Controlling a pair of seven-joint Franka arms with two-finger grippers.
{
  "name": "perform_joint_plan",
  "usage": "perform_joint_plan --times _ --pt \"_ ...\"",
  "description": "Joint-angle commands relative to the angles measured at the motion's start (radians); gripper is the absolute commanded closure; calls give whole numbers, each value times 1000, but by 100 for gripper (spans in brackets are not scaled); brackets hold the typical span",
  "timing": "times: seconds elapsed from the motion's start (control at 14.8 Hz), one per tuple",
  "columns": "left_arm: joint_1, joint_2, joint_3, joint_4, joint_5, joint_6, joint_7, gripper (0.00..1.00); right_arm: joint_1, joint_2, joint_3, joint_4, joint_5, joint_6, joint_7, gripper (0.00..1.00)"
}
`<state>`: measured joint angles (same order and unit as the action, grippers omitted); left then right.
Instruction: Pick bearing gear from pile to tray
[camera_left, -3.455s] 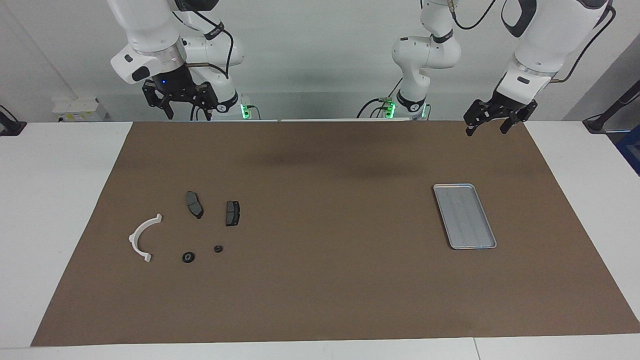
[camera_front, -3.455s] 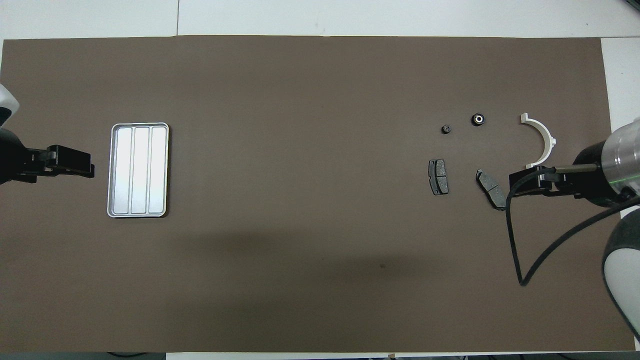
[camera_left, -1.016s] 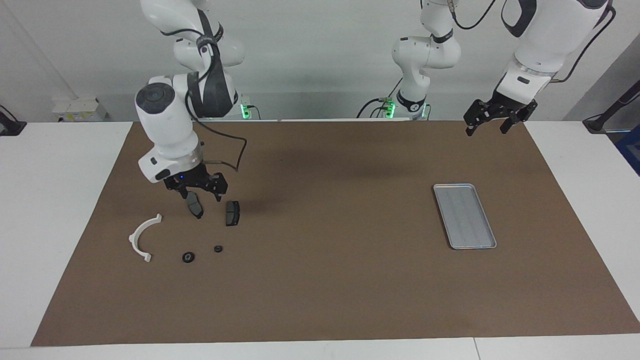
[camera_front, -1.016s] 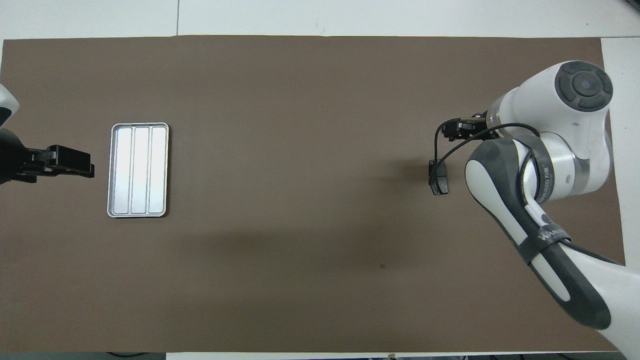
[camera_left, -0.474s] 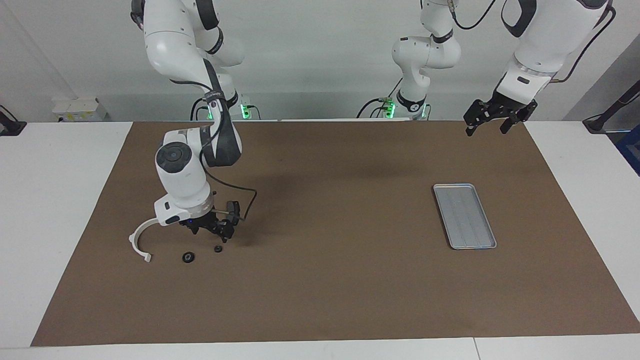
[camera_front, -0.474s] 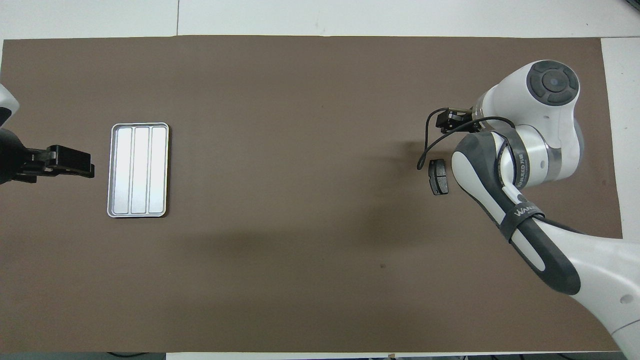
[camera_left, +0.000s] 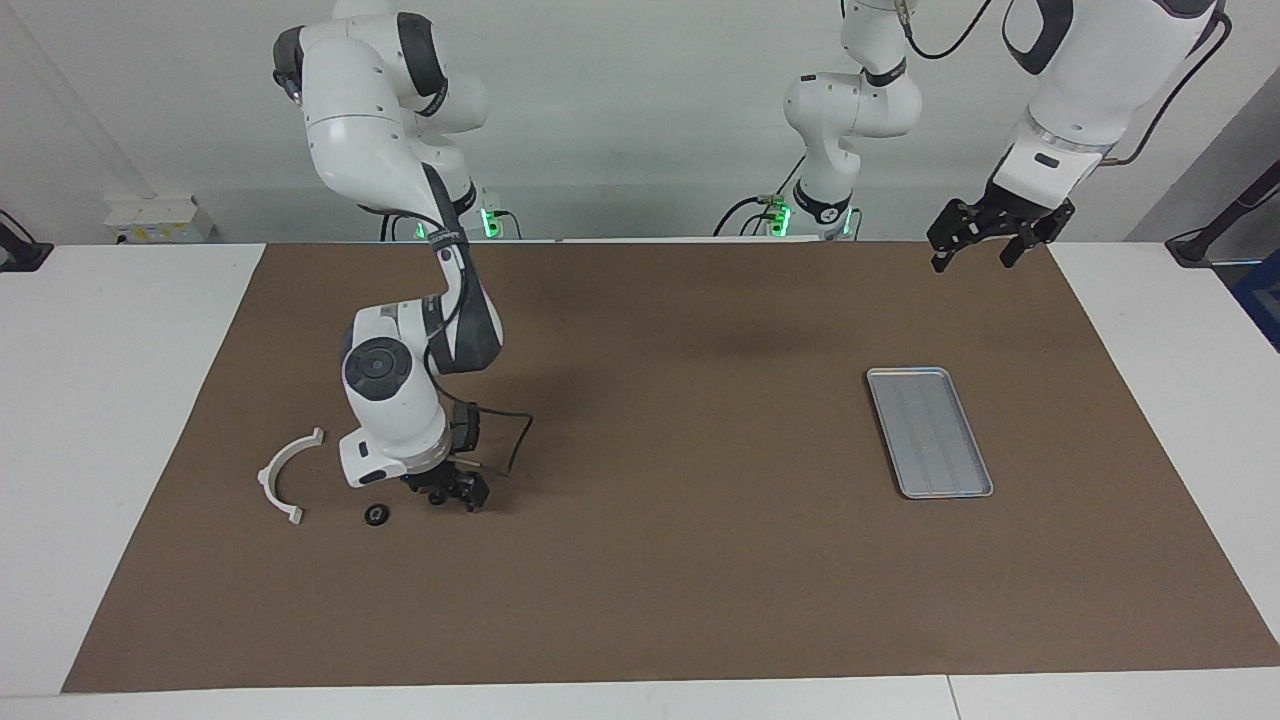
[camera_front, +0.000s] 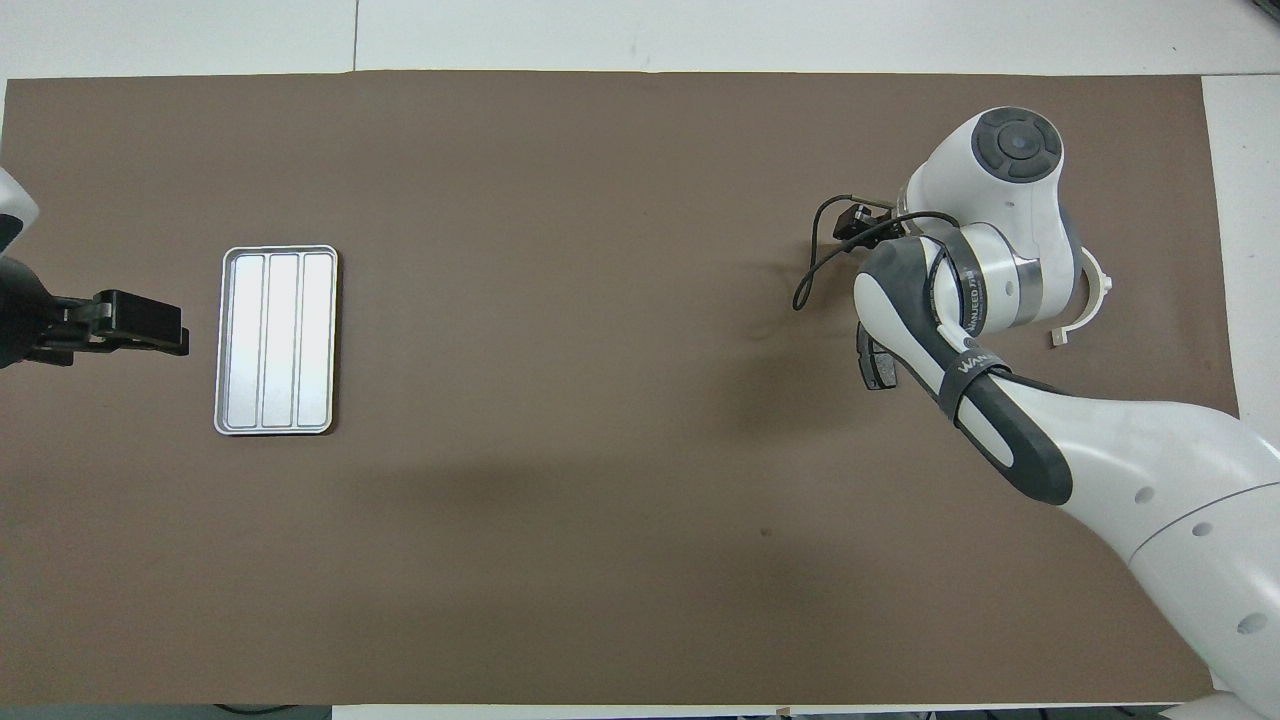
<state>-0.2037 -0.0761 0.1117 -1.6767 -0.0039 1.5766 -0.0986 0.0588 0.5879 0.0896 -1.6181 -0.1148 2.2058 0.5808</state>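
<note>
The pile lies at the right arm's end of the mat: a white curved bracket (camera_left: 285, 473) (camera_front: 1095, 290), a black round piece (camera_left: 377, 514) and a dark brake pad (camera_front: 880, 366) half under the arm. My right gripper (camera_left: 455, 496) is down at the mat beside that round piece, open, over the spot of the smaller black round piece, the bearing gear, which it mostly hides. The overhead view shows only the right arm covering this spot. The silver ridged tray (camera_left: 930, 432) (camera_front: 277, 340) lies bare at the left arm's end. My left gripper (camera_left: 980, 250) (camera_front: 165, 330) waits open in the air beside the tray.
A brown mat (camera_left: 660, 560) covers the white table. The right arm's elbow and forearm (camera_front: 1000, 400) reach over the pile, and a black cable (camera_left: 505, 455) loops from its wrist. The second brake pad is hidden under the arm.
The right arm has swung out from its base and come down over the pile to the smaller round piece. Its jaws have stayed open. The left arm has not moved.
</note>
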Motion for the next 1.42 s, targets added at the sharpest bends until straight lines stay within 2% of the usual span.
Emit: perform_joint_plan --times 0.0,0.14,0.34,0.54,0.61,0.68,0.75,1.08,1.36 --pt "-3 -8 5 -9 -4 -3 -3 0 -13 12 4 24 -23 -3 21 6" --pt "-3 -8 5 -9 -4 -4 -3 0 -14 12 4 23 -23 -1 21 15" --pt "-3 -8 5 -9 -4 -4 -3 0 -20 12 6 18 -16 0 21 44" --pt "-3 -8 5 -9 -4 -4 -3 0 -23 12 6 9 -8 12 21 65" --pt "-3 -8 5 -9 -4 -4 -3 0 -23 12 6 7 -8 11 19 74" --pt "-3 -8 5 -9 -4 -4 -3 0 -23 12 6 9 -8 11 19 90" --pt "-3 -8 5 -9 -4 -4 -3 0 -23 12 6 9 -8 6 17 100" --pt "-3 -8 5 -9 -4 -3 -3 0 -23 7 6 20 -12 -29 4 100" --pt "-3 -8 5 -9 -4 -4 -3 0 -23 -48 9 75 -9 -181 -71 100"
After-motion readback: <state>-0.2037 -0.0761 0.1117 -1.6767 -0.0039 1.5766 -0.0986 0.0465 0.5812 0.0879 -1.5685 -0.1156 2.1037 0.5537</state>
